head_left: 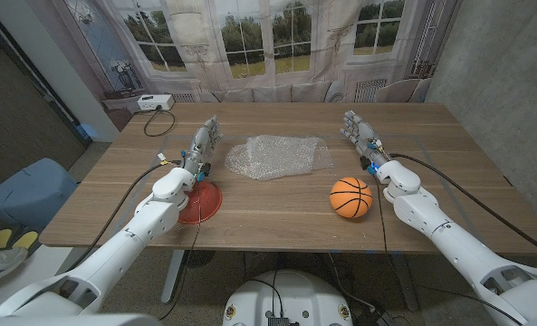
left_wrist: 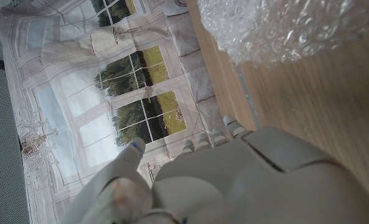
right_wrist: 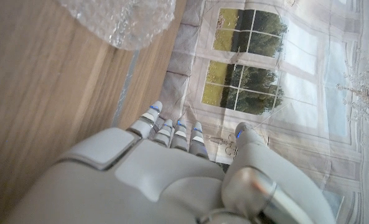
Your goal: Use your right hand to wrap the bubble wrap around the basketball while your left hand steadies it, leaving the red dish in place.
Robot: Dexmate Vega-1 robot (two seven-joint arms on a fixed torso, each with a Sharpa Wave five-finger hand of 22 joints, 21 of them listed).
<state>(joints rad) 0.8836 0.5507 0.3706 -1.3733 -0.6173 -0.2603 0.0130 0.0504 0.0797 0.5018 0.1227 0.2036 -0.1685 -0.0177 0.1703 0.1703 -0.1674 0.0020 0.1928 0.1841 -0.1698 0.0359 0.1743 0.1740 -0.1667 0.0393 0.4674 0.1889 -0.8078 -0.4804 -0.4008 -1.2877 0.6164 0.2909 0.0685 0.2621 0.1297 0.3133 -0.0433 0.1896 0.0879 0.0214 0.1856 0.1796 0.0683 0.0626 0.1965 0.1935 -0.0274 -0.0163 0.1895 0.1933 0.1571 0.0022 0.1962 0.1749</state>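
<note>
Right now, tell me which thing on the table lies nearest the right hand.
The basketball, orange, beside the right hand; bubble wrap and red dish lie farther left.

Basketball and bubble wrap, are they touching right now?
Apart. The head view shows bare wood between the basketball and the near edge of the bubble wrap.
</note>
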